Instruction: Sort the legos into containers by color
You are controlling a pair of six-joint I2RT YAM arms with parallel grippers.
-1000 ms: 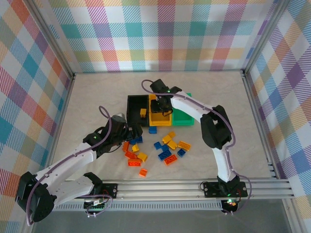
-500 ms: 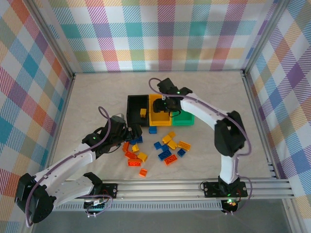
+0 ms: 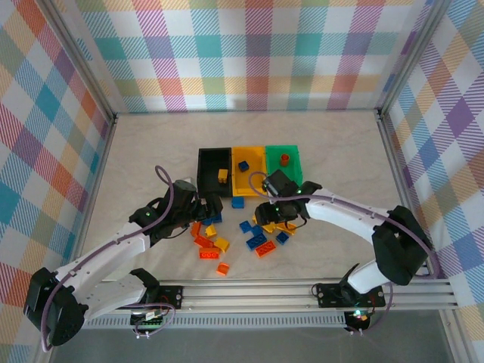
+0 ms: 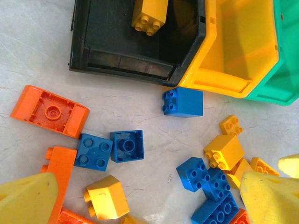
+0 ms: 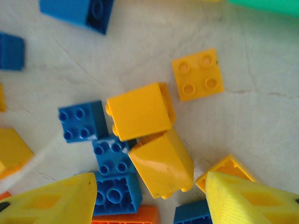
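Your left jaws gape empty at 6 o'clock of the black bin. Your right jaws stand open over a yellow brick.

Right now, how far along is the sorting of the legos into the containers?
Only just begun. Done: one yellow lego lies in the black bin, one blue lego in the yellow bin, and one orange-red lego in the green bin. In hand: nothing; the left hand and the right hand are open above the loose pile. Left: nearly all pieces, blue, yellow and orange-red, lie on the table in front of the containers.
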